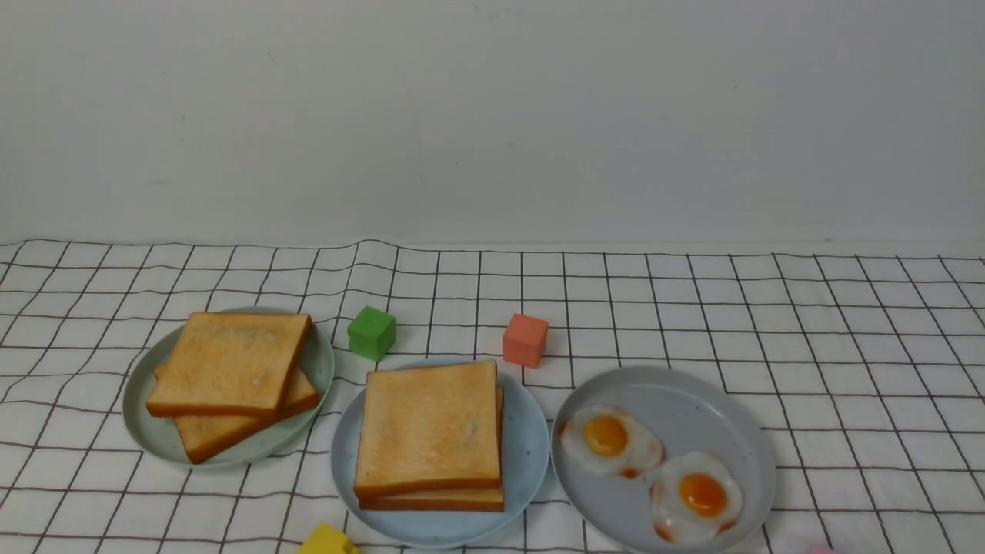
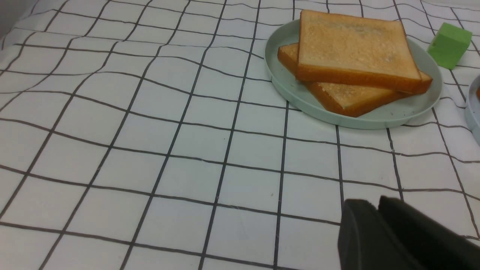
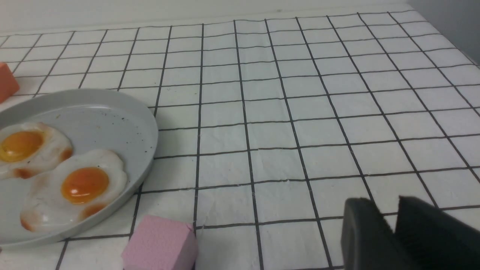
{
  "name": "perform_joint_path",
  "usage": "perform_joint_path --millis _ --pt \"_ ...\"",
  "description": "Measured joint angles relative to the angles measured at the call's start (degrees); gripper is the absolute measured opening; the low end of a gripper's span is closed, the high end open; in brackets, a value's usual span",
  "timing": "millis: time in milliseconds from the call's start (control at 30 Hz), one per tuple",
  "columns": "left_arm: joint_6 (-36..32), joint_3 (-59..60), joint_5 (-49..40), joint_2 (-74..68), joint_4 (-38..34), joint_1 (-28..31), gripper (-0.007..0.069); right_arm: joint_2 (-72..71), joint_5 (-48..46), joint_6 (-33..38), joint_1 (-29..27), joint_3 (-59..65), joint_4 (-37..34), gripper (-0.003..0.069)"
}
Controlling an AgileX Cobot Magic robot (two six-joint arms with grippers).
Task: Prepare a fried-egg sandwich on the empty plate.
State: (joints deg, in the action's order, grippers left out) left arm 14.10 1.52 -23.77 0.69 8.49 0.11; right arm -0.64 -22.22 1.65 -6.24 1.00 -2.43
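I see the fried-egg sandwich [image 1: 429, 431] on the empty plate [image 1: 532, 442] midway between my closed, empty left gripper [image 2: 377, 205] and slightly parted right gripper [image 3: 395, 205].

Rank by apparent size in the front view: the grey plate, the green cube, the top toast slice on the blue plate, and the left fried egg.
1. grey plate
2. top toast slice on the blue plate
3. left fried egg
4. green cube, though it sits farther back, so it looks a bit smaller

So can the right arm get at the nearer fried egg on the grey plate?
Probably yes: that egg lies uncovered at the grey plate's near edge, with only bare cloth toward the right pincer; the pink block sits beside.
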Motion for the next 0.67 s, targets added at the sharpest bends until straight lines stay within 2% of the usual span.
perform_joint_path --millis 667 --pt "0.0 0.0 0.0 0.0 0.0 0.0 0.0071 0.0 0.0 0.0 0.0 0.0 0.0 0.0189"
